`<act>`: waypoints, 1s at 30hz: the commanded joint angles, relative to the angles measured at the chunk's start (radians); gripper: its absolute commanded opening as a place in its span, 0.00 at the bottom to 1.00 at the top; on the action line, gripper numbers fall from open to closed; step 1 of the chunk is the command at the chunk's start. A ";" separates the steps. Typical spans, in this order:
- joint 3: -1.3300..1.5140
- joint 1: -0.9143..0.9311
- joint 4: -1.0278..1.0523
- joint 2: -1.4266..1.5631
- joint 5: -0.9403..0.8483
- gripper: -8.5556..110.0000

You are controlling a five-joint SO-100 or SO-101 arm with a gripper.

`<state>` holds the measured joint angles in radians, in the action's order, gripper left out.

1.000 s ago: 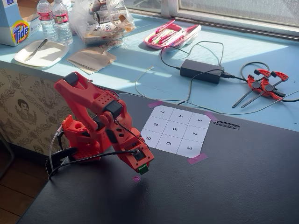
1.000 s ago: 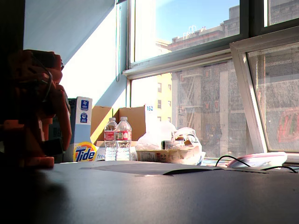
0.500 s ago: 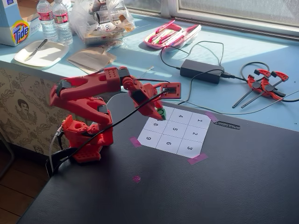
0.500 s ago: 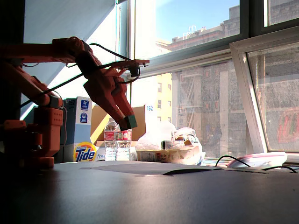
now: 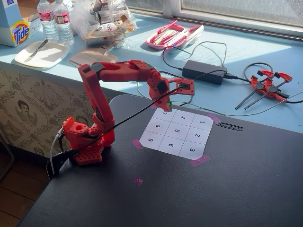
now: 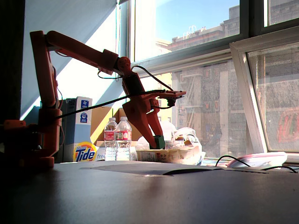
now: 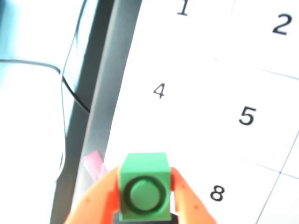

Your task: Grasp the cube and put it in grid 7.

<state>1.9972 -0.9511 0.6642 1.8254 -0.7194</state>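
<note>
Got my tool (image 7: 142,198) pinched on the cube's (image 7: 143,192) side faces, hovering above grid 7 (image 5: 164,113) at the sheet's corner. Looks light, rigid and probably slick plastic, so flat-side squeezing seems right.

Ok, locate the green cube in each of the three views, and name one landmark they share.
A fixed view: the cube peeks out below the gripper, at the sheet's cell 7 corner.
Another fixed view: the cube sits between the fingertips, above the table, centre frame.
Wrist view: the cube fills bottom centre, clamped between orange fingers.
Shared landmark: the gripper holding it.
</note>
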 commanded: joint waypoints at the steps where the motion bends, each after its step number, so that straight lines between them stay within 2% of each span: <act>1: -0.091 -0.023 0.012 -0.026 0.069 0.07; 6: -0.146 -0.072 0.100 -0.097 0.124 0.07; 13: -0.126 -0.114 0.107 -0.135 0.143 0.07; 30: 0.069 -0.049 -0.063 0.023 0.035 0.19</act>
<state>2.0586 -1.0094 0.6335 1.7856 -0.6719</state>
